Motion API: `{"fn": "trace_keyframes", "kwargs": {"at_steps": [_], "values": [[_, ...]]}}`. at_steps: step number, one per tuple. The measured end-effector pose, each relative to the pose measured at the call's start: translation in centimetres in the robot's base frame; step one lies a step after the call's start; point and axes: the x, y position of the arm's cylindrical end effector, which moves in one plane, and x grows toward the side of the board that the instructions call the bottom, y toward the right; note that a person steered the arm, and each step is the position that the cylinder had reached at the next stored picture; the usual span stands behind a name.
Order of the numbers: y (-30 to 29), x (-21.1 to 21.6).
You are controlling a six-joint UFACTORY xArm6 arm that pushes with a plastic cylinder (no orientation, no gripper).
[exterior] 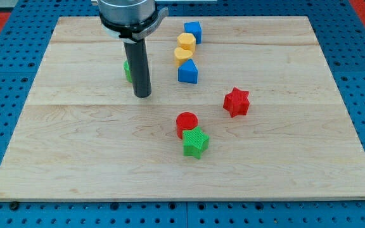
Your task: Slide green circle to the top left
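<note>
The green circle [127,70] is mostly hidden behind my rod; only a sliver shows at the rod's left side, in the upper left part of the wooden board [75,145]. My tip [143,95] rests on the board just below and to the right of that green circle, close to it or touching it; I cannot tell which.
A blue cube [192,30], two yellow blocks [186,42] [183,54] and a blue block [187,72] form a line at top centre. A red star [236,102] lies to the right. A red cylinder [186,122] touches a green star [195,142] at centre.
</note>
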Motion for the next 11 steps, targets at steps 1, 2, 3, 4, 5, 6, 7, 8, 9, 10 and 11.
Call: {"fn": "trace_keyframes", "kwargs": {"at_steps": [1, 2, 3, 4, 5, 6, 7, 8, 9, 10, 11], "values": [[0.3, -0.5], [1.3, -3.3], [-1.7, -5.1], [-2.8, -6.3], [-5.8, -8.2], [-9.2, -10.3], [-10.2, -13.4], [-10.7, -15.8], [-10.6, -16.2], [-10.6, -16.3], [-10.6, -16.3]]}}
